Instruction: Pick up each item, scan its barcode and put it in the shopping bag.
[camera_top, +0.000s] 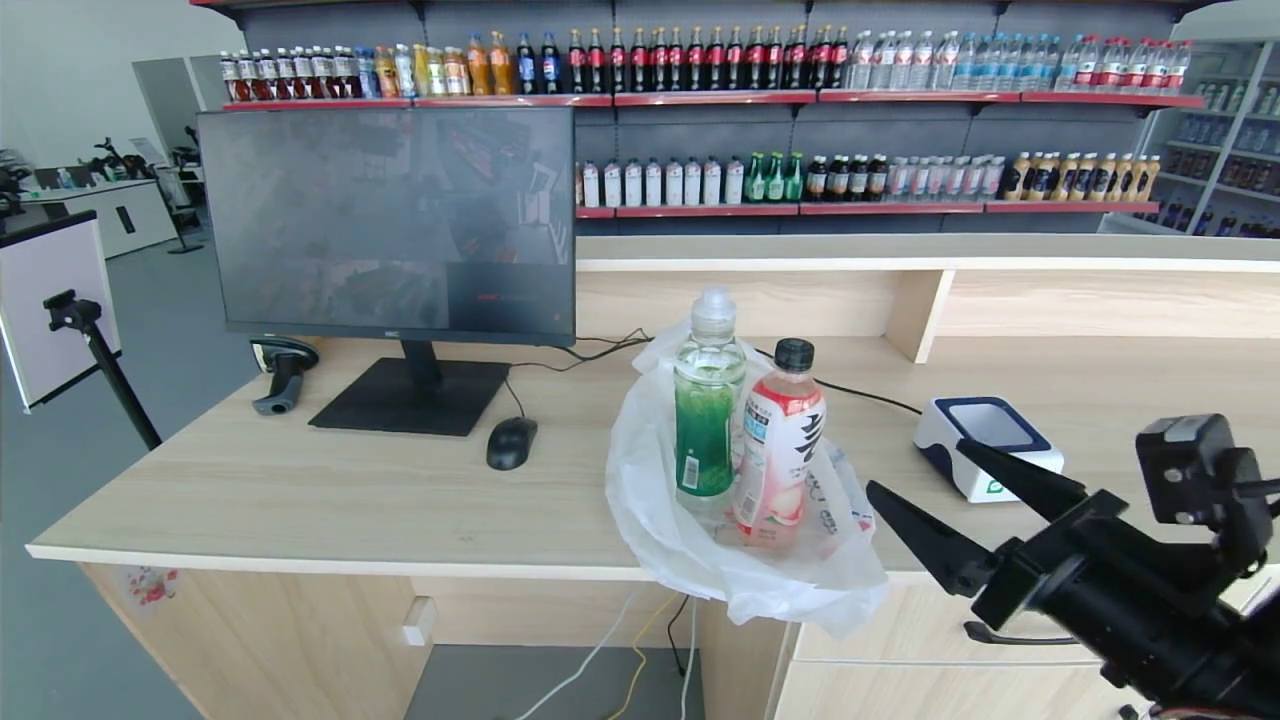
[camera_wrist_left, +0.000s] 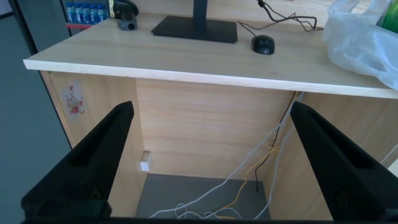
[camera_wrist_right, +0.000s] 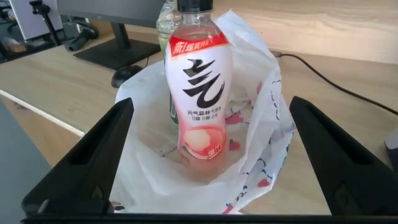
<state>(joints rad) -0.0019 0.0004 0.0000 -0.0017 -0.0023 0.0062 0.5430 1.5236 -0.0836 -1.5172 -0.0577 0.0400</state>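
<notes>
Left wrist view, nearest entry: the black left gripper, its jaws held wide apart with nothing between them. It is kept low, before the front panel under the light wooden surface, and is judged idle and out of the working area.

Next: the black right gripper, jaws apart and empty, pointed at the bag from the front right of the surface. With both bottles bagged, it is judged a free hand.

Entry: a thin white plastic shopping bag, laid near the front edge with one fold draped over it. Its walls are slumped low, so the contents are left exposed.

Entry: a pink-and-white plastic drink bottle with black cap, stood upright inside the bag on the right gripper's side.

Entry: a clear plastic bottle with green label and white cap, stood upright in the bag close against the pink one. Upright placement is judged to keep both stable.

Entry: a white and dark-blue box-shaped barcode scanner, set near the bag on its right with the window facing up, so items can be passed over it on the way in.

Farther back: a black computer mouse, a black flat monitor and a black handheld scanner.

Farthest: wall shelves of bottled drinks.
</notes>
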